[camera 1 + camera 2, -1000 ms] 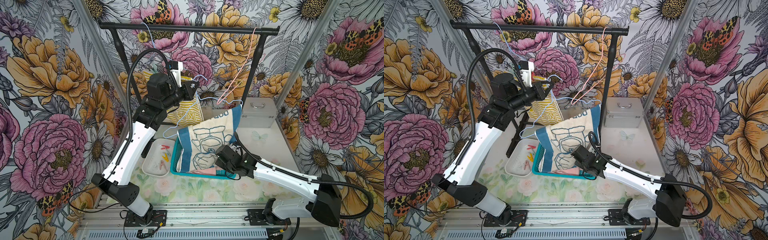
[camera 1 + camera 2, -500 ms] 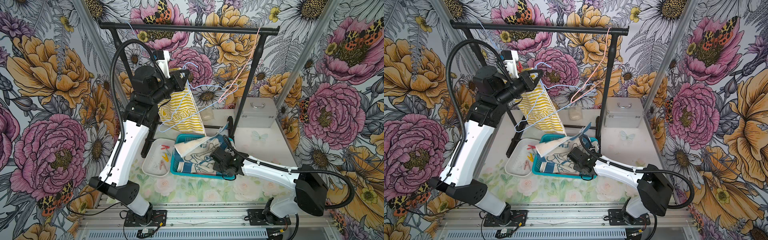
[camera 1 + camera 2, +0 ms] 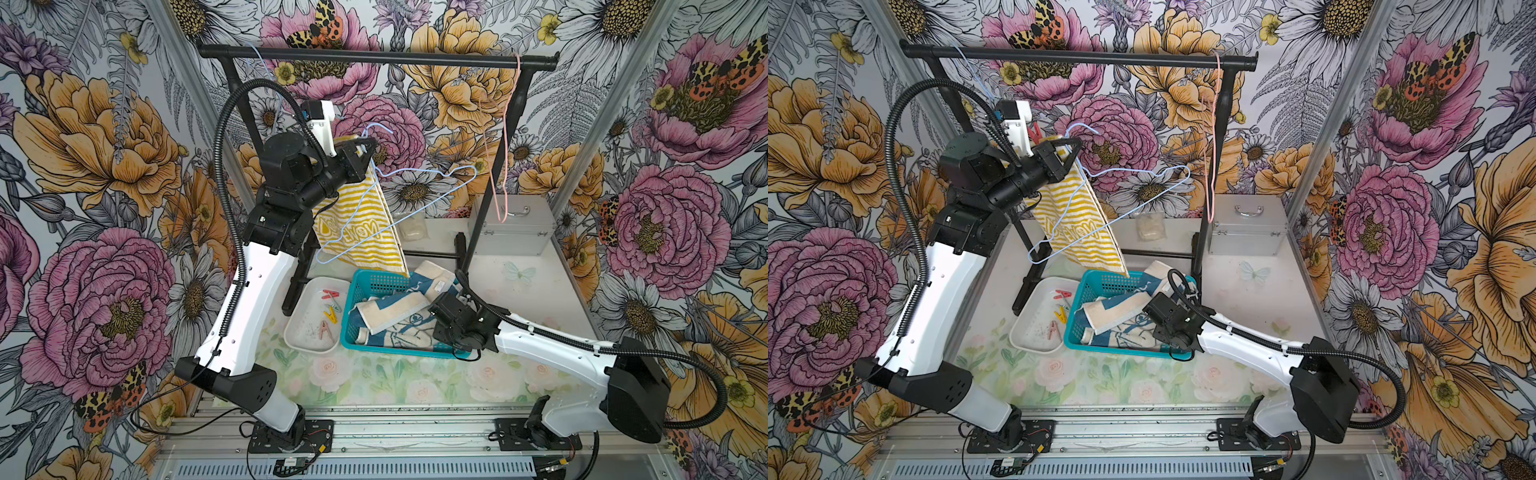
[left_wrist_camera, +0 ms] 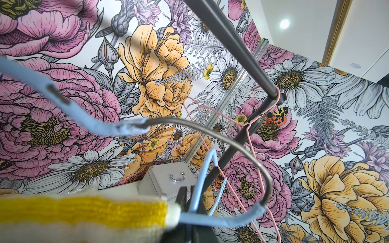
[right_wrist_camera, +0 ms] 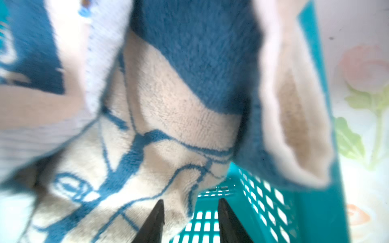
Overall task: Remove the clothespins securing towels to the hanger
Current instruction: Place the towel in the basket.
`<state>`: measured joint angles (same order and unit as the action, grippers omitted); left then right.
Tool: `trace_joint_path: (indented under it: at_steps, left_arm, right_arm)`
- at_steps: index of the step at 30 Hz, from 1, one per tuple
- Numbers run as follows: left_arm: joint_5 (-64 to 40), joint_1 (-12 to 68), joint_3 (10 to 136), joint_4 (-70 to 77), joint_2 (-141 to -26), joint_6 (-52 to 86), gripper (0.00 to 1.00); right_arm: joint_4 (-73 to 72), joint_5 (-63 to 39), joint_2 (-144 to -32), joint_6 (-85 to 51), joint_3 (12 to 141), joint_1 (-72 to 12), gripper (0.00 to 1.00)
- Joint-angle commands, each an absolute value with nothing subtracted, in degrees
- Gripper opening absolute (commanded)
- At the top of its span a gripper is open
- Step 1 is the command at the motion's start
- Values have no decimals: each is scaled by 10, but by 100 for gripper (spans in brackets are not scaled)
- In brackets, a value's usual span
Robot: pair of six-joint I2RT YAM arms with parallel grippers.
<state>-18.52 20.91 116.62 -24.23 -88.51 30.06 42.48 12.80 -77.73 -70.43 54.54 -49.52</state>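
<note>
The red clothespin point(image 3: 1034, 134) stands upright at the top edge of the striped towel point(image 3: 1077, 216), just beside the left claw point(image 3: 1068, 146) clamped on the blue hanger point(image 4: 90, 125), while the right claw point(image 5: 189, 218), jaws apart and empty, sits well below over the cream towel point(image 5: 168, 117) in the basket point(image 5: 315, 199).

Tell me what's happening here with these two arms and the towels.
The left gripper is shut on a blue wire hanger, holding it off the rail with a yellow-striped towel hanging from it; what looks like a red clothespin sits near the towel's top. The right gripper is low in the teal basket, fingers apart, beside a cream-and-blue towel lying there. Several loose clothespins lie in the white tray.
</note>
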Motion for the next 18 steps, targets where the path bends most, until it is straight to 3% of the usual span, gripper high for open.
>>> trace_joint_path:
  at_steps: [1, 10, 18]
  left_arm:
    - [-187, 201, 1135, -227, -849, 286, 0]
    - [-126, 205, 1058, -258, -803, 260, 0]
    - [24, 209, 1067, -322, -829, 270, 0]
  right_arm:
    - [427, 164, -727, -671, 563, -494, 51]
    - [427, 227, -692, -556, 647, -518, 54]
    - [423, 283, -748, -447, 791, -570, 52]
